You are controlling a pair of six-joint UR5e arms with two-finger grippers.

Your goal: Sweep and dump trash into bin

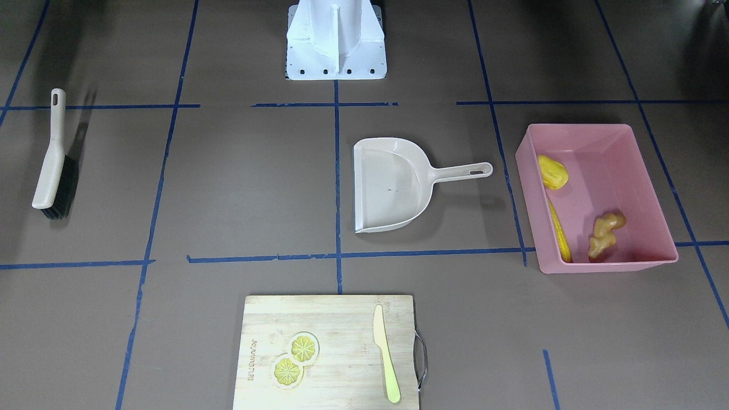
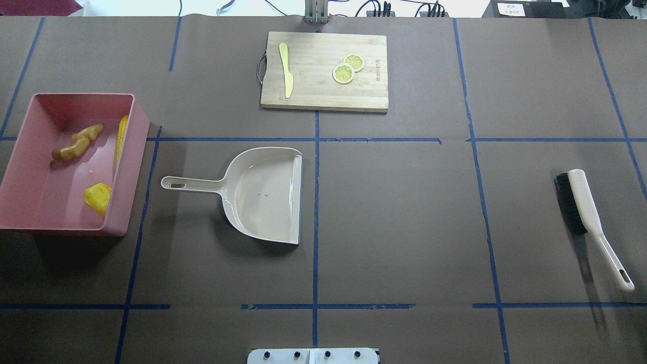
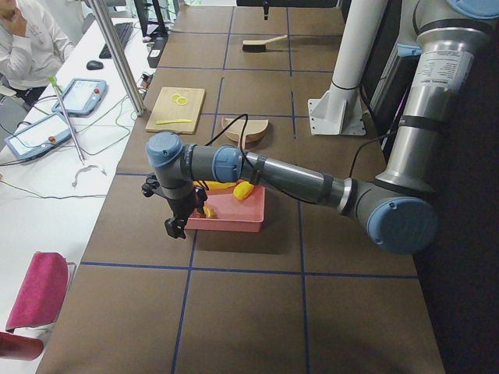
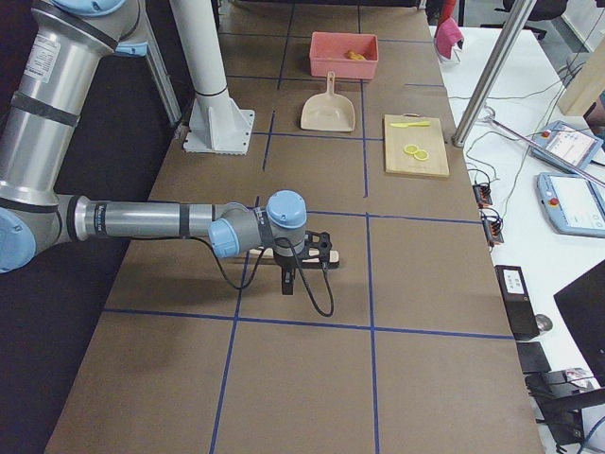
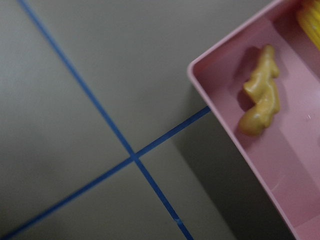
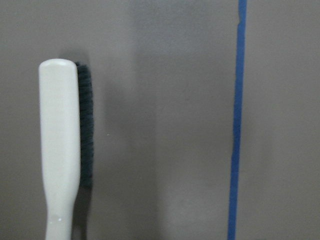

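Corn cob (image 1: pixel 559 230), yellow lump (image 1: pixel 552 172) and ginger root (image 1: pixel 605 233) lie inside the pink bin (image 1: pixel 646 193) at the table's left end. The left gripper (image 3: pixel 173 227) hangs by the bin's corner and the right gripper (image 4: pixel 288 284) over the brush (image 2: pixel 584 202); neither is clenched.

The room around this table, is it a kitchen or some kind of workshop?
Most likely a robotics lab: an industrial robot arm reaches over a table gridded with blue tape, and control tablets lie on the side bench.
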